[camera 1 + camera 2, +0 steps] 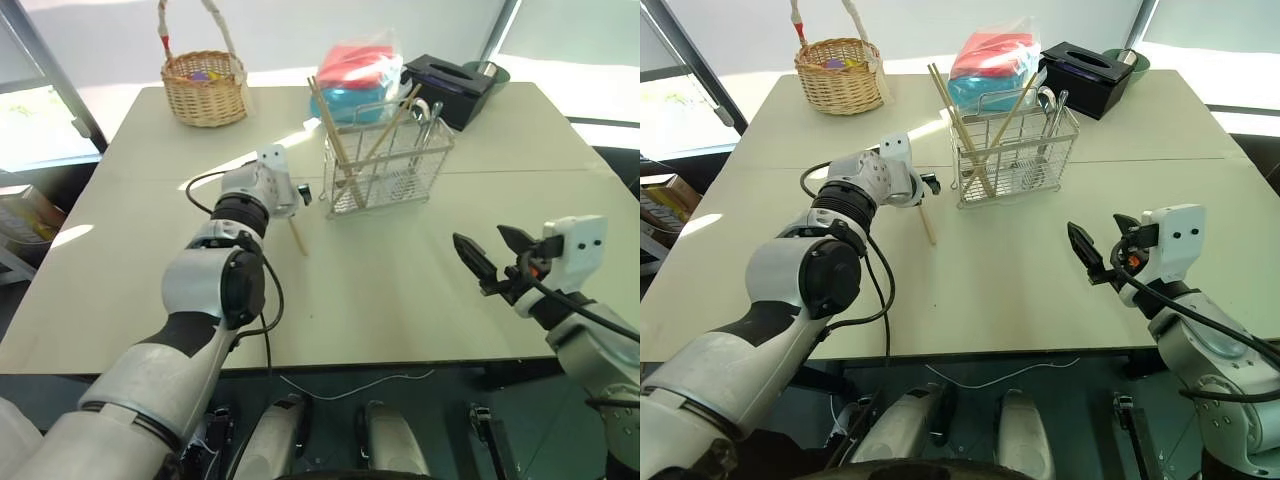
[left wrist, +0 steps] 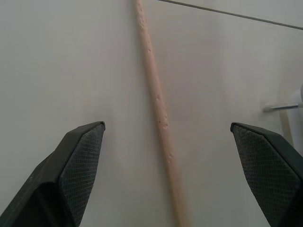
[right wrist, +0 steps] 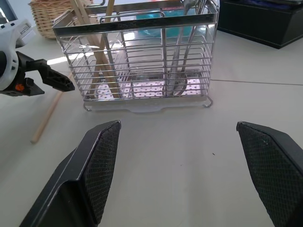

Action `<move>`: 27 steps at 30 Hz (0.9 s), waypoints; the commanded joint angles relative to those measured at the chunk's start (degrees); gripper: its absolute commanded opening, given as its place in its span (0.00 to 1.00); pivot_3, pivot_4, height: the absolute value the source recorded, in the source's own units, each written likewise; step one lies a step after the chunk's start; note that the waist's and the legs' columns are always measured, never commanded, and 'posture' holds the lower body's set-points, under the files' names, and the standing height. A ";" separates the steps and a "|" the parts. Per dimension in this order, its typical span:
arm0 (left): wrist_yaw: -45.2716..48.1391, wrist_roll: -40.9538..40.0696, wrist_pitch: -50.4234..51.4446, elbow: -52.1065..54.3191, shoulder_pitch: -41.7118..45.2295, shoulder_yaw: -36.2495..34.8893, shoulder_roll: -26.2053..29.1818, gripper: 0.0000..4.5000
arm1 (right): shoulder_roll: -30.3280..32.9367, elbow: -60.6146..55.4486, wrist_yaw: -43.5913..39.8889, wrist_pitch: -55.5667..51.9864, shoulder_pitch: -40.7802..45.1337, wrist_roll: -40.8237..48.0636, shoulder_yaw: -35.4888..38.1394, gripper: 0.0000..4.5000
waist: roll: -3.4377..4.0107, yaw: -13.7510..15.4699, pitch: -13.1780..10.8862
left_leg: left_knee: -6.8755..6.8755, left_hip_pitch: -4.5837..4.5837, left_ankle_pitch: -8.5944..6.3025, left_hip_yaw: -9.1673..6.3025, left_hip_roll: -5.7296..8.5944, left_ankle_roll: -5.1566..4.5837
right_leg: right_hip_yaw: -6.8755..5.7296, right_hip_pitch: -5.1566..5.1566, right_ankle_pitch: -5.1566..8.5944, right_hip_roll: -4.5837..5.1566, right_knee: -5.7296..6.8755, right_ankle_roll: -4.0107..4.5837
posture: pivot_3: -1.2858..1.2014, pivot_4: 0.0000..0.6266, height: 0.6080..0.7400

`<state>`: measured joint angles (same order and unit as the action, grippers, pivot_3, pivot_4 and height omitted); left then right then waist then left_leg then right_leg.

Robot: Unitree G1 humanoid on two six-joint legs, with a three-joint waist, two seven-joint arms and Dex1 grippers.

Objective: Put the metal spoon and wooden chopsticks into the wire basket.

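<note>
We see the rectangular wire basket [image 1: 388,160] of thin silvery grid standing on the pale table [image 1: 400,290], its sides see-through and its floor a perforated plate. Inside it several long, thin wooden chopsticks [image 1: 335,140] of plain light-tan wood lean crosswise against the wires, their tips rising above the rim. At the basket's right end stands shiny metal cutlery, among it what looks like the small silver metal spoon [image 1: 1048,103], though we cannot make out its bowl for certain.

One more light-tan chopstick [image 2: 158,109] lies flat on the table just left of the basket, its surface faintly pitted. Our left gripper [image 1: 304,194] hangs low over it, black fingers [image 2: 80,161] spread wide on either side of the stick and not touching it.

Our right gripper [image 1: 497,252] is held well apart from the basket, above the table's near right part, its two black fingers also spread and empty.

Behind stand a round woven wicker basket [image 1: 205,88] with a loop handle, a black box [image 1: 448,88] and a red and blue bundle in clear plastic [image 1: 357,72].
</note>
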<state>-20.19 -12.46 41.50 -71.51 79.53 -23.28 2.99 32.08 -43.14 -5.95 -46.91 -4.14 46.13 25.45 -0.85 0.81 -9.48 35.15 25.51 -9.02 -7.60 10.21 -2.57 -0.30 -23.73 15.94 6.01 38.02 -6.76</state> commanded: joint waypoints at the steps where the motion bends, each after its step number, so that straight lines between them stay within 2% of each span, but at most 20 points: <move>1: -0.98 0.26 -3.45 -1.33 1.34 0.38 -0.75 1.00 | -0.43 -2.96 0.51 1.57 -0.37 0.40 1.77 0.90 | 0.00 0.05 0.00 | 0.00 0.00 0.00 0.00 0.00 0.00 | 0.00 0.00 0.00 0.00 0.00 0.00 | 0.52 0.24 0.86; 7: -0.78 0.75 -3.08 -3.24 0.17 0.90 -1.91 1.00 | -0.82 -4.10 1.17 1.81 -1.29 0.74 1.87 0.90 | 0.01 0.06 0.01 | 0.01 -0.02 0.00 0.00 0.00 0.00 | 0.00 0.03 0.00 0.00 0.00 0.00 | 0.52 0.24 0.86; 8: -0.73 0.81 -3.04 -3.34 0.15 0.98 -2.00 0.88 | -0.92 -4.25 1.30 1.86 -1.39 0.79 1.86 0.90 | 0.02 0.05 0.01 | 0.01 -0.03 0.00 0.00 0.00 0.00 | 0.00 0.03 0.00 0.00 0.00 0.00 | 0.52 0.24 0.86; 10: -0.84 0.66 -3.45 -3.36 0.21 0.85 -2.09 0.73 | -1.05 -4.45 1.47 1.94 -1.58 0.82 1.82 0.90 | 0.02 0.12 0.01 | 0.01 -0.04 0.00 0.00 0.00 0.00 | -0.01 0.05 0.00 0.00 0.00 -0.01 | 0.52 0.24 0.86; 16: -1.75 0.10 -3.71 -3.48 0.29 0.10 -1.93 0.04 | 1.41 -5.65 -2.83 2.89 -4.38 0.01 0.78 0.90 | 0.02 0.19 0.01 | 0.02 -0.04 0.00 0.00 0.01 0.00 | -0.01 0.06 0.00 0.00 0.00 -0.01 | 0.52 0.24 0.86; 23: -2.49 -0.07 -3.94 -3.55 0.21 -0.52 -1.70 0.02 | 5.76 -9.74 -11.86 3.89 -9.39 0.87 -1.19 0.90 | 0.01 0.04 0.01 | 0.02 -0.05 0.00 0.00 0.01 -0.01 | -0.01 0.08 0.02 0.00 -0.01 -0.03 | 0.52 0.24 0.86; 27: -3.03 -0.39 -3.98 -3.50 0.15 -1.09 -1.07 0.02 | 6.39 -10.12 -13.50 4.29 -10.32 1.42 -1.33 0.90 | 0.00 0.02 0.01 | 0.03 -0.06 0.00 0.00 0.00 -0.01 | -0.01 0.09 0.02 0.00 -0.01 -0.04 | 0.52 0.24 0.86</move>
<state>-22.69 -12.03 37.67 -74.66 79.49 -23.79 1.37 37.65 -51.04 -18.73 -44.09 -14.73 47.08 23.31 -0.85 0.83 -9.47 35.18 25.44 -9.03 -7.60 10.22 -2.57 -0.31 -23.64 15.96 6.00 38.01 -6.80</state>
